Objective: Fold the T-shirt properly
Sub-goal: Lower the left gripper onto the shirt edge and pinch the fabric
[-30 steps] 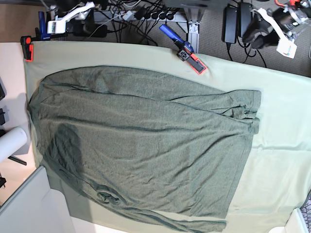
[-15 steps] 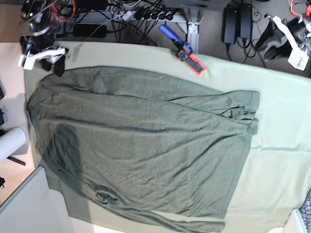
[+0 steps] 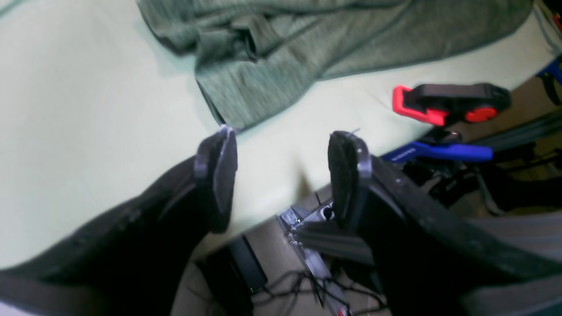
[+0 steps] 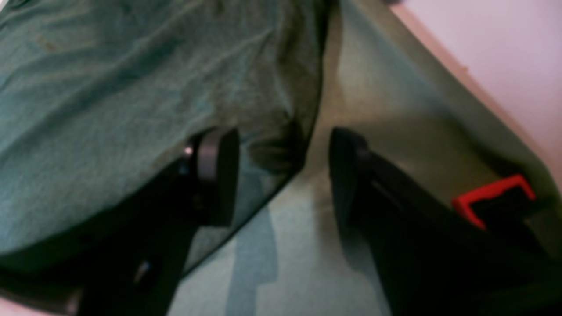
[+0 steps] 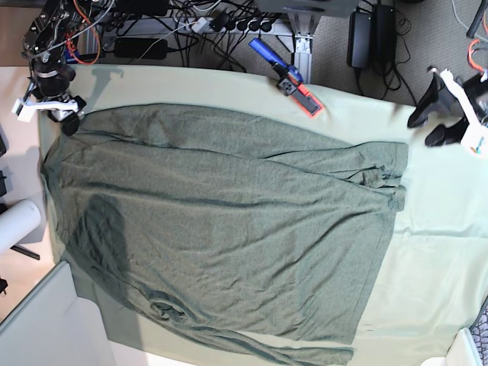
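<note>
While you look down from the base view, the T-shirt (image 5: 221, 229) lies spread nearly flat across the pale tablecloth (image 5: 442, 252), so nothing is folded yet. Your right gripper (image 5: 47, 107) sits at the shirt's far corner on that view's left, your left gripper (image 5: 441, 122) near the sleeve end on its right; I judge both are placed to take opposite edges. The shirt's nearest hem runs to the frame's bottom edge, and a dark shadow blotch covers part of the cloth.

From the left wrist view, the left gripper (image 3: 281, 171) has its jaws standing apart with nothing between them, hovering over bare tablecloth (image 3: 88, 109) just short of the shirt's rumpled sleeve (image 3: 263, 61). A red and black clamp (image 3: 452, 103) pins the cloth at the table edge. The bunched folds hide how many layers lie there.

From the right wrist view, the right gripper (image 4: 283, 175) is also spread wide and empty, straddling the T-shirt (image 4: 131, 87) edge, one finger (image 4: 215, 175) over fabric. This picture is blurred, so you cannot tell whether that finger touches the cloth.
</note>
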`<act>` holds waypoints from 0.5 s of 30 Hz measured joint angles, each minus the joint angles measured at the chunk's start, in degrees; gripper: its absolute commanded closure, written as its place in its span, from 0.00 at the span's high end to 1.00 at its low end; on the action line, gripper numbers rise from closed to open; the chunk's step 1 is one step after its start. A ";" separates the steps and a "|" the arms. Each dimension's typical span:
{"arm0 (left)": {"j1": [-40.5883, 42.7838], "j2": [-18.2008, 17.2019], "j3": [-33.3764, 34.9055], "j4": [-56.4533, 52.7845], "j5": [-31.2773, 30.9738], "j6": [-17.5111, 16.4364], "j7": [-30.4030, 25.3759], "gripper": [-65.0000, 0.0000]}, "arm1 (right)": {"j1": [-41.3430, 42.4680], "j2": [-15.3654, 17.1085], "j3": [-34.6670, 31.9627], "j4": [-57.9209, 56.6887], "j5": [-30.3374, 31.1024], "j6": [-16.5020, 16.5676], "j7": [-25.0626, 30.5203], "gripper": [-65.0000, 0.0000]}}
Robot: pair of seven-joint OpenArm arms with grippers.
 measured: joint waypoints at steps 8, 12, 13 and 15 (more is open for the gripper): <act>-7.39 0.55 2.36 -10.43 -0.20 2.10 1.03 0.56 | 2.01 0.04 -0.09 -3.37 0.00 0.00 -0.13 0.50; -11.67 0.66 6.12 -14.53 -0.39 2.16 1.09 0.56 | 2.01 0.07 -0.09 -3.37 0.02 0.02 -0.15 0.50; -12.61 0.66 7.02 -15.02 -0.61 2.14 1.01 0.56 | 2.03 0.07 -0.09 -3.37 0.02 0.02 -0.15 0.50; -13.88 0.83 8.57 -15.54 -0.55 2.16 0.92 0.56 | 2.03 0.07 -0.09 -3.37 0.02 0.02 -0.13 0.50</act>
